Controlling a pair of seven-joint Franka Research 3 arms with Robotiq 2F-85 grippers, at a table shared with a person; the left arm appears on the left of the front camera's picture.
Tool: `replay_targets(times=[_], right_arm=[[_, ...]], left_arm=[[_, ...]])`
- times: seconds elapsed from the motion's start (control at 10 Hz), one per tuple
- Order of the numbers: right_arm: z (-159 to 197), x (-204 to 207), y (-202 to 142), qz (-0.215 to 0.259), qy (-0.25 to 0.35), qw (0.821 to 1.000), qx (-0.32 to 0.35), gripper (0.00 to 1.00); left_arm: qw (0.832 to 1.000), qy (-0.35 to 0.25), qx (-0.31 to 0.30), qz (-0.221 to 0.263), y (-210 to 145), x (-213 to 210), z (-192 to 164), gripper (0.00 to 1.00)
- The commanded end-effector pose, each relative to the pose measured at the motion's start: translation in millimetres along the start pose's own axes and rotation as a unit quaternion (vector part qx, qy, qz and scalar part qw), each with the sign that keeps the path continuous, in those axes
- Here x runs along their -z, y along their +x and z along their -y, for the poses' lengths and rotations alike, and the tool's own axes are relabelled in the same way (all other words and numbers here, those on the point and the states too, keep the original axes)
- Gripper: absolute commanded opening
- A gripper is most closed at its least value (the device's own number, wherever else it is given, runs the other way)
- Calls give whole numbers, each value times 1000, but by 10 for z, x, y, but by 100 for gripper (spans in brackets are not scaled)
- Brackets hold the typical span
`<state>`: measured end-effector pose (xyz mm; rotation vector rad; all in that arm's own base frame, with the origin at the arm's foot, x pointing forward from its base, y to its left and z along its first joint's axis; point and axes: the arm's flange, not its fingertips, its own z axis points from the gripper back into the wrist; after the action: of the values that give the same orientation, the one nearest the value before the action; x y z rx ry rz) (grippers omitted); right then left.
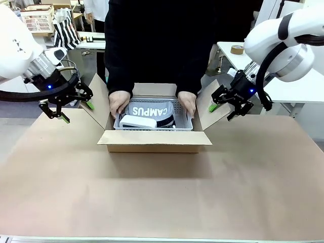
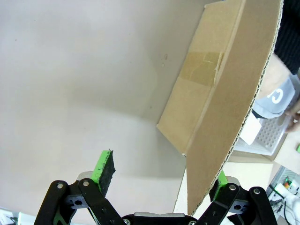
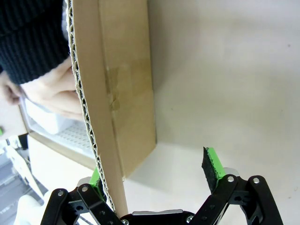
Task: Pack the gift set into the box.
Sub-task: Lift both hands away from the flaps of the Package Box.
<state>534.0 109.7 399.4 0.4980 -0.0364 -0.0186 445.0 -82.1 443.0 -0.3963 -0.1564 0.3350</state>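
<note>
Box (image 1: 154, 142) sits open mid-table in front view, a person's hands (image 1: 119, 103) holding the gift set basket (image 1: 152, 126) inside. Left wrist view: left gripper (image 2: 163, 173) gapes astride one side flap (image 2: 227, 103). Right wrist view: right gripper (image 3: 153, 171), open too, straddles the other flap (image 3: 89, 89).

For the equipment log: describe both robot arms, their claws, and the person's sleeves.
The left arm and right arm are glossy white, rounded, with black looping cables. The left claw and right claw are black linkages with green pads and a blue light. The person's sleeves are black ribbed knit.
</note>
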Motion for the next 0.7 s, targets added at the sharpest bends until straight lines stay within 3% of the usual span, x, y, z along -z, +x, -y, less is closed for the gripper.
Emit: replay_targets(times=[0.0,0.6], right_arm=[[-31,12,11,3,-9,1000,-7,100],[-31,12,11,3,-9,1000,-7,100]], left_arm=[[1000,7,-4,1,-3,-18,6,100],[1000,7,-4,1,-3,-18,6,100]])
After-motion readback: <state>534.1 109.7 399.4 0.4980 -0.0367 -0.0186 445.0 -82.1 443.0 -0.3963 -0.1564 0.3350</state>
